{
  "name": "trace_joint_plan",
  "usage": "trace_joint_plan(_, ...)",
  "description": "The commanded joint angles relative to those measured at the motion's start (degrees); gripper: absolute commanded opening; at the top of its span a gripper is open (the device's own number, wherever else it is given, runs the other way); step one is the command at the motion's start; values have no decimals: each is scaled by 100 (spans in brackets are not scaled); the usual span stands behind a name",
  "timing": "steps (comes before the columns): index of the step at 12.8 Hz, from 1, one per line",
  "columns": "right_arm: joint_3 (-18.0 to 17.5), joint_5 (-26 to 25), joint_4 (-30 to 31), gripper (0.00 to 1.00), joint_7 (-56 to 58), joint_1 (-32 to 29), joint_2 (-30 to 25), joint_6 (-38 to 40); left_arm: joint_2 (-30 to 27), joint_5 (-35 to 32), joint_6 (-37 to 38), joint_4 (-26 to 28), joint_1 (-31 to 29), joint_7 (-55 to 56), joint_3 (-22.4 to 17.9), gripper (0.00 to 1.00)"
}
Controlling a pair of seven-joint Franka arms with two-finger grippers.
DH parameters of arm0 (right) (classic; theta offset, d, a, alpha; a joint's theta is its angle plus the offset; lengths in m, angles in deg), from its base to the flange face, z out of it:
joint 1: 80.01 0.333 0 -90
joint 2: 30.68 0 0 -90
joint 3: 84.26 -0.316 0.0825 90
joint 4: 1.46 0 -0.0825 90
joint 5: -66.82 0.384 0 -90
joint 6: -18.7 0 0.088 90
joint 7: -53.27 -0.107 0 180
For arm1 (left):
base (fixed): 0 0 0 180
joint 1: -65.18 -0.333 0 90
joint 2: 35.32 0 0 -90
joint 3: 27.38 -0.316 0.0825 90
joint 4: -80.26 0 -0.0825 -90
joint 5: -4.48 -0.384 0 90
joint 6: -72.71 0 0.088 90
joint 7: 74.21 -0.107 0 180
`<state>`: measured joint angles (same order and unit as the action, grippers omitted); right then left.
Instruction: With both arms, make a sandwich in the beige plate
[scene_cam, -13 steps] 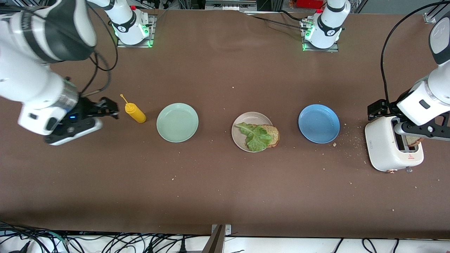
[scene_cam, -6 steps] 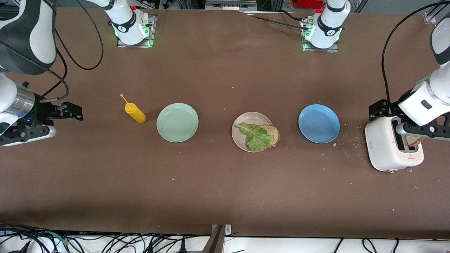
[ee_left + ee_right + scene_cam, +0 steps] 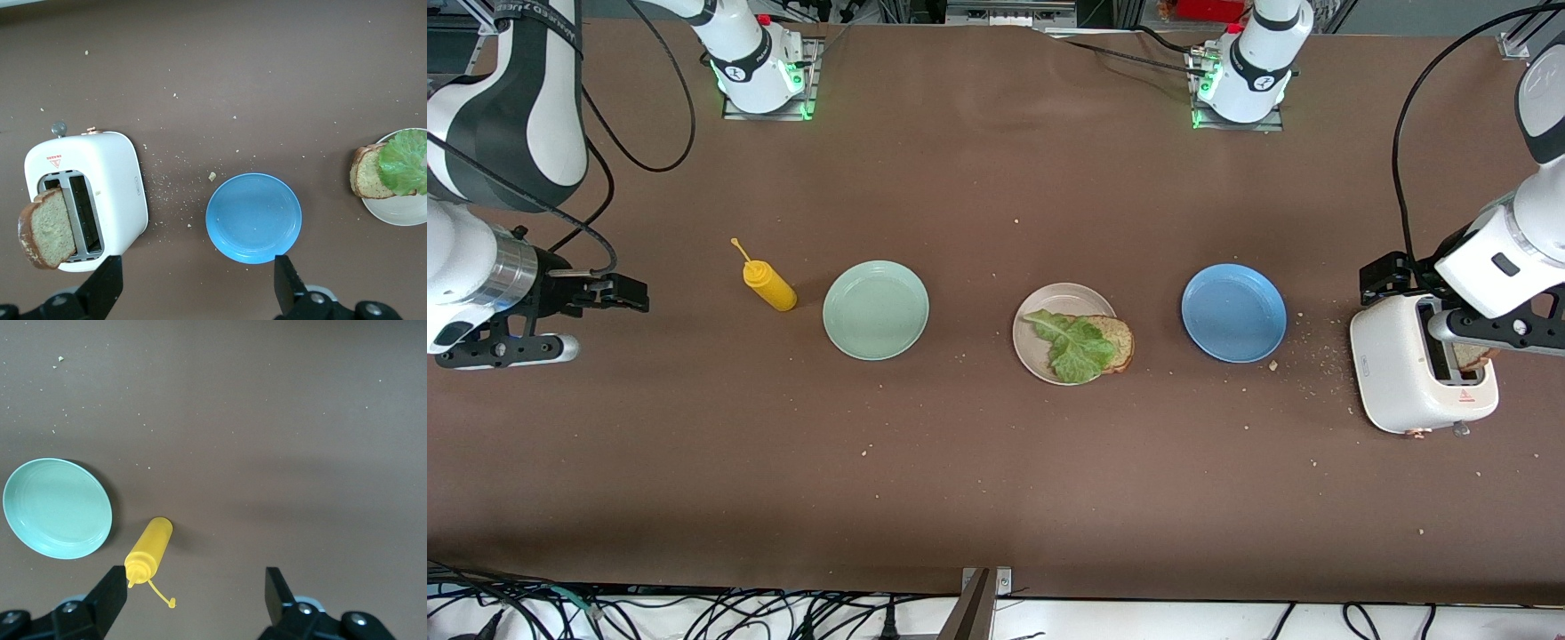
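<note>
- The right white robot arm folds down from its base at its own end of the table; its black two-finger gripper hangs with fingers spread wide, holding nothing.
- The left white robot arm bends in likewise; its black two-finger gripper stands open and empty.

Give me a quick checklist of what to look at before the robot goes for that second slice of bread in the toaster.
1. Slice of bread stands up out of the toaster: ok.
2. Left end effector open, over the toaster: ok.
3. Left end effector around the slice: not ok, slice sits off to one side.
4. Beige plate holds first slice with lettuce leaf on top: ok.
5. Right end effector open, waiting at its end of the table near the yellow bottle: ok.
</note>
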<state>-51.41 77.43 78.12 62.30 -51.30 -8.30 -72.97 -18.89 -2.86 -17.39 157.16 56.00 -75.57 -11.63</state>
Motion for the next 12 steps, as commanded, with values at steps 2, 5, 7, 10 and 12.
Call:
trace_joint_plan(2,19,30,207,98,-68,39,-251,-79,-35,40,27,-8,-23,-32,-11,100)
trace_joint_plan(5,-33,30,189,99,-68,-22,-242,-79,-35,40,27,-8,-66,-58,-38,100)
trace_joint_plan(7,-390,30,154,100,-94,-459,-207,-88,-17,40,27,-8,-102,-58,-46,100)
trace_joint_plan(10,-2312,-749,-65,100,-312,-1996,-242,-105,-8,40,10,-8,-163,-67,-55,99)
trace_joint_plan(12,-2756,-1094,-74,100,-830,-2377,-260,-105,36,40,-52,-8,-216,-76,-142,97)
